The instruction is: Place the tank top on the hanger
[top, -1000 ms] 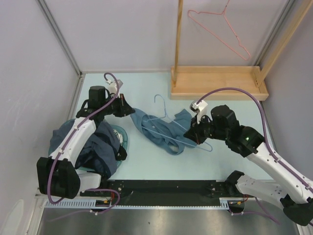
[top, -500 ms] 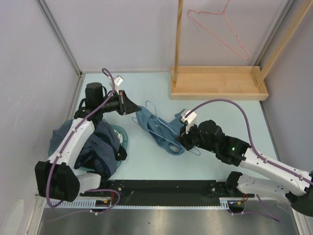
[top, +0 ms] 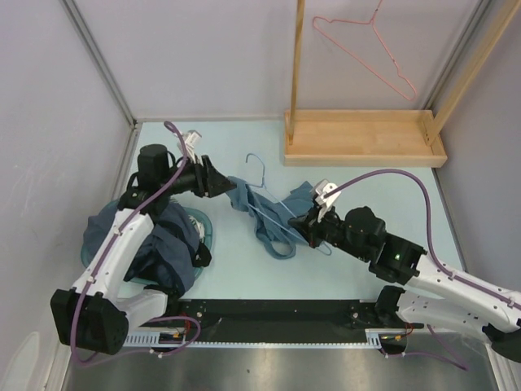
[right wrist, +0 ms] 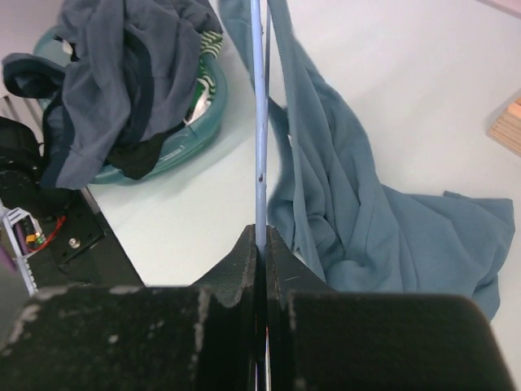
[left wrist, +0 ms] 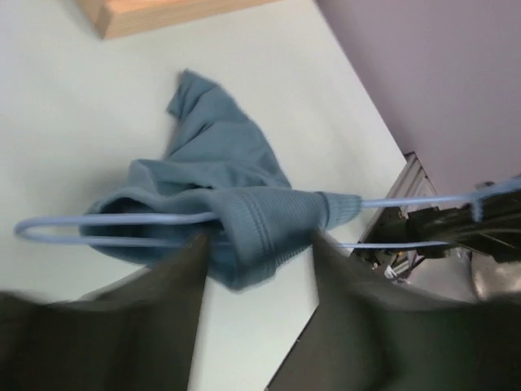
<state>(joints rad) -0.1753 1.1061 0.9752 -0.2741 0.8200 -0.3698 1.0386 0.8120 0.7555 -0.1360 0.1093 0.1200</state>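
Closer together than a second before, the two grippers flanked the tank top [top: 264, 213], and the left gripper [left wrist: 254, 273] had let its jaws part. The top, a soft teal-blue knit, lay crumpled on the pale bench [top: 244, 269]. One ribbed, rolled edge was threaded over the hanger [right wrist: 260, 122], a thin light-blue wire triangle whose curled hook pointed toward the wooden rack [top: 366, 140]. That rolled edge sat in the gap between the left gripper's dark fingers [left wrist: 155, 309], brushing both, released rather than pinched. The right gripper [right wrist: 260, 238] had its jaws clenched on the hanger's straight wire, which ran out from the fingertips across the fabric. Beside the left arm, a round teal basket [right wrist: 191, 142] held a rumpled navy heap [right wrist: 98, 73]. A pink wire hanger [top: 366, 57] hung above the rack's base.
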